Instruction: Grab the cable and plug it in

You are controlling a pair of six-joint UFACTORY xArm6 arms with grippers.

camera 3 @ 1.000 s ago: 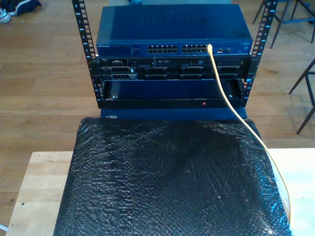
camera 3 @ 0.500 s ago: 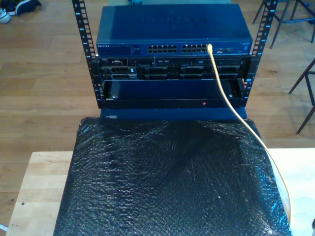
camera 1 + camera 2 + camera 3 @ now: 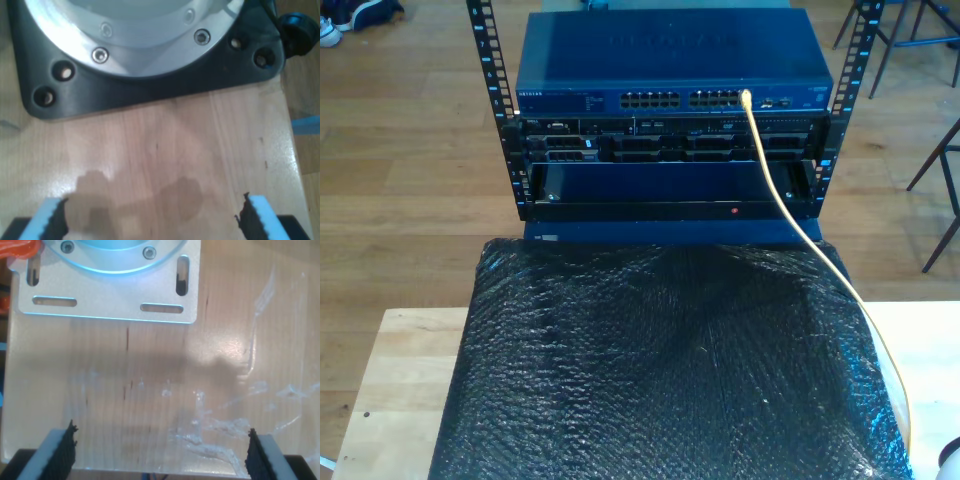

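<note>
Exterior view: the yellow cable (image 3: 790, 215) is already seated by its tip in a port near the right end of the port row, as this view shows it, on the blue network switch (image 3: 670, 65), which sits on top of a black equipment rack (image 3: 665, 165). From the port the cable hangs down across the front of the rack units, then runs over the black bubble-wrap sheet (image 3: 660, 370) toward the exterior view's lower right, along the sheet's edge. The sheet covers most of a pale wooden table (image 3: 395, 390); bare wood shows on both sides of it. Wooden floor lies around the rack, and dark chair legs (image 3: 940, 190) stand at the exterior view's right. First wrist view: my first gripper (image 3: 150, 220) has its jaws spread wide, nothing between them, blue-backed pads with black ridged faces well apart. Under it is bare pale wood, and beyond the jaws a black base plate (image 3: 150, 95) carrying a round silver flange with bolts. Second wrist view: my second gripper (image 3: 160, 450) is likewise spread wide and holds nothing, hovering over pale wood with whitish scuffs. Beyond it lies a silver slotted mounting plate (image 3: 107, 292) with a round metal base on it.
</note>
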